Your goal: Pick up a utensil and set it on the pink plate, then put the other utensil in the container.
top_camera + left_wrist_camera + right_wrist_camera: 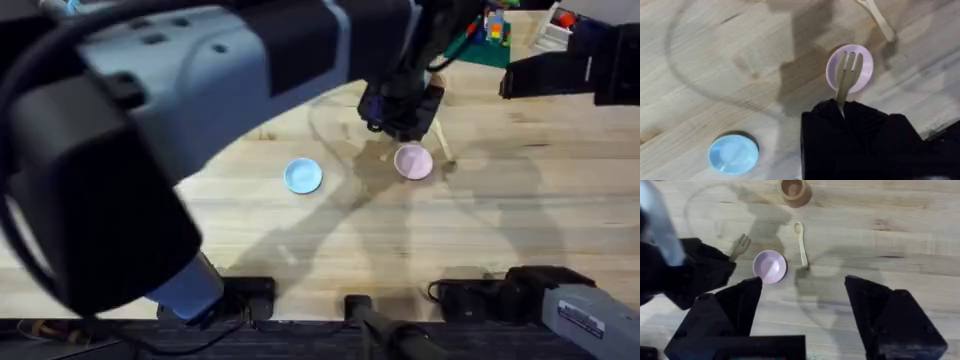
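Left end effector (840,107): clamped on the fork's handle; black fingers pressed together around it. In the overhead view it hangs above the desk just behind the pink plate.
Fork (846,75): held off the desk by the left end effector, tines pointing away from the fingers. In the left wrist view the tines overlap the pink plate; in the right wrist view the fork (741,245) sits just beside the plate, so its exact position over the plate cannot be told.
Pink plate (413,162): flat on the desk, right of centre, nothing lying on it. Also seen at (866,60) and (770,266).
Spoon (801,244): flat on the desk just beside the pink plate, apart from it, bowl toward the cup and handle toward the plate. Part of it shows in the left wrist view (879,19).
Cup (793,191): upright on the desk, beyond the spoon's bowl, near it but not touching. The inside looks bare.
Blue plate (303,176): flat on the desk, left of the pink plate, well apart. Also at (732,152).
Right end effector (802,297): fingers wide apart, gripping nothing, raised above the desk with the pink plate and spoon in front of it.
Desk (520,190): pale wood grain.
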